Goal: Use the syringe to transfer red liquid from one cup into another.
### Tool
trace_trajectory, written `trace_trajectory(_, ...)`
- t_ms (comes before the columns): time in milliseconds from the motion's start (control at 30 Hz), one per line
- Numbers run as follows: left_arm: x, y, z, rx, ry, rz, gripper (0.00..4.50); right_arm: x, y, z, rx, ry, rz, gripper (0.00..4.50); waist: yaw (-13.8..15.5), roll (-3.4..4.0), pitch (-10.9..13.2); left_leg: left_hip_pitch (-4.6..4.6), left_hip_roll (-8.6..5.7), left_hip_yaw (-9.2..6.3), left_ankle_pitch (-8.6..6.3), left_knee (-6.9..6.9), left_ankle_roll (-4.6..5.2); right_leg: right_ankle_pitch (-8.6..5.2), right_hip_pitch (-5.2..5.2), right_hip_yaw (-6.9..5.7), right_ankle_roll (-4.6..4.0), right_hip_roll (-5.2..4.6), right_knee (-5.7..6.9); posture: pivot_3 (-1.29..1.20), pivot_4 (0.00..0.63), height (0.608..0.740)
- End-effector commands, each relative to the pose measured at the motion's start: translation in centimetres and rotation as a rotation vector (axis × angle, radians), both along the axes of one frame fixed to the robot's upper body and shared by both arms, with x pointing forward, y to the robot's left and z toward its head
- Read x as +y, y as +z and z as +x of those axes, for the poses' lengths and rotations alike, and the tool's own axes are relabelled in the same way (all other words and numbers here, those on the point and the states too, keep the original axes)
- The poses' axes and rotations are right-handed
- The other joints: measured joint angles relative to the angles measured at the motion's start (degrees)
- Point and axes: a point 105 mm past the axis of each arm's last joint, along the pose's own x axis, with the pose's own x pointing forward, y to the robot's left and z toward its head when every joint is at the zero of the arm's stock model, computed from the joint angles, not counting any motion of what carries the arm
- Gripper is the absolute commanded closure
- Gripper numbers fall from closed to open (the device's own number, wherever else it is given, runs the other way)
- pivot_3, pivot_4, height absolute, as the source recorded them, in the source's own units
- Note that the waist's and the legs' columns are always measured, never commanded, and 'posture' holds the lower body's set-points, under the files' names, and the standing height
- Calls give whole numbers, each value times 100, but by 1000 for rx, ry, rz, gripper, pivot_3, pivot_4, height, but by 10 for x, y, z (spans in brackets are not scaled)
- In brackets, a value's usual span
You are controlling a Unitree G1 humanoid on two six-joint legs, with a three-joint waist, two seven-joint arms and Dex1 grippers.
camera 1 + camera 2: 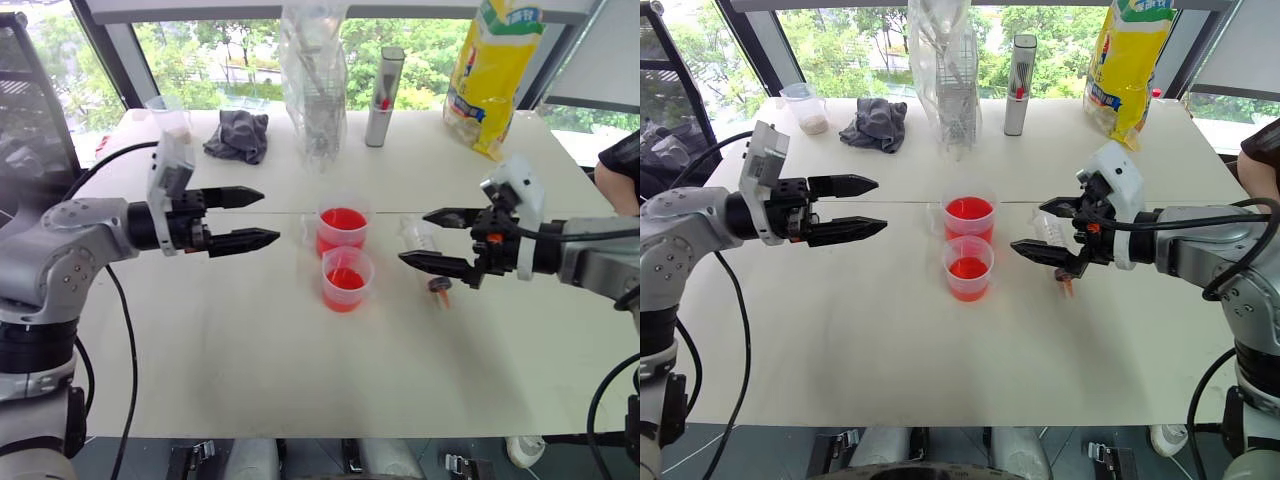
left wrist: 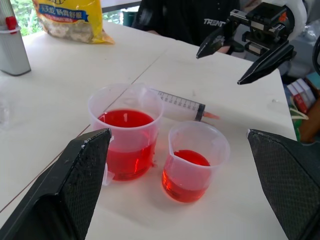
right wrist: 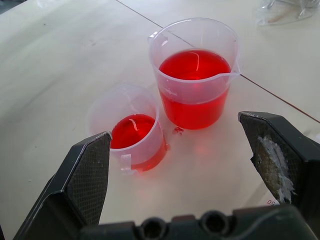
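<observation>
Two clear cups of red liquid stand mid-table, the larger cup [image 1: 342,230] just behind the smaller cup [image 1: 347,278]. The syringe [image 2: 177,103] lies flat on the table to their right, its orange tip [image 1: 441,297] toward the table's front. It is partly hidden under my right gripper [image 1: 413,237]. That gripper hovers open just above the syringe, pointing at the cups and holding nothing. My left gripper [image 1: 270,217] hangs open and empty in the air to the left of the cups, pointing toward them. Both cups sit between the fingers [image 3: 85,175] in the right wrist view.
Along the far edge stand a silver cylinder [image 1: 383,97], a yellow snack bag [image 1: 492,75] and a clear plastic bag [image 1: 314,75]. A grey cloth [image 1: 238,135] and a small cup [image 1: 168,115] sit far left. A person's arm [image 1: 620,170] is at the right edge.
</observation>
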Motion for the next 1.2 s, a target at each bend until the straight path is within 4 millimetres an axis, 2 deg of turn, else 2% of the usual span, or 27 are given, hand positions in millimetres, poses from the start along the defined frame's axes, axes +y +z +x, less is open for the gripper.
trace_trajectory(33, -7, 13, -5, -64, -32, -2, 0, -1, 7, -2, -35, 5, -3, 65, -1, 0, 0, 0, 0, 0, 0, 0, 0, 0, 0, 0, 0, 0, 0, 0, 150, 740)
trace_trajectory(533, -10, 16, -2, -73, -33, -10, 0, -4, 6, -1, -30, -15, -11, 65, -1, 0, 0, 0, 0, 0, 0, 0, 0, 0, 0, 0, 0, 0, 0, 0, 150, 740)
trace_trajectory(767, -12, 16, -1, -71, -41, -15, 0, -10, 5, 7, -21, -73, -27, 65, -3, 0, 0, 0, 0, 0, 0, 1, 0, 0, 0, 0, 0, 1, 0, 0, 150, 740)
trace_trajectory(833, -13, 16, -1, -71, -44, -17, 0, -16, 4, 16, -15, -126, -43, 65, -12, 0, 0, 0, 0, 0, 0, 1, 0, 0, 0, 1, 0, 0, 0, 0, 150, 740)
trace_trajectory(1033, -16, 15, 1, -73, -52, -18, 0, -37, -4, 61, 114, -373, -79, 65, -35, 0, 0, 2, -1, 3, 0, 2, 0, 0, -2, 2, -1, 1, 3, 0, 150, 740)
trace_trajectory(1100, -17, 16, 2, -77, -53, -21, 0, -45, -11, 77, 200, -473, -66, 65, -29, -1, -1, 1, -1, 4, 0, 0, 0, 1, -4, 4, -2, 2, 3, 0, 150, 740)
trace_trajectory(1200, -17, 15, 1, -83, -51, -27, 0, -47, -28, 90, 340, -550, -76, 65, -13, 0, 0, 0, -1, 5, 0, -1, 0, 0, -6, 5, -2, 3, 3, 0, 150, 740)
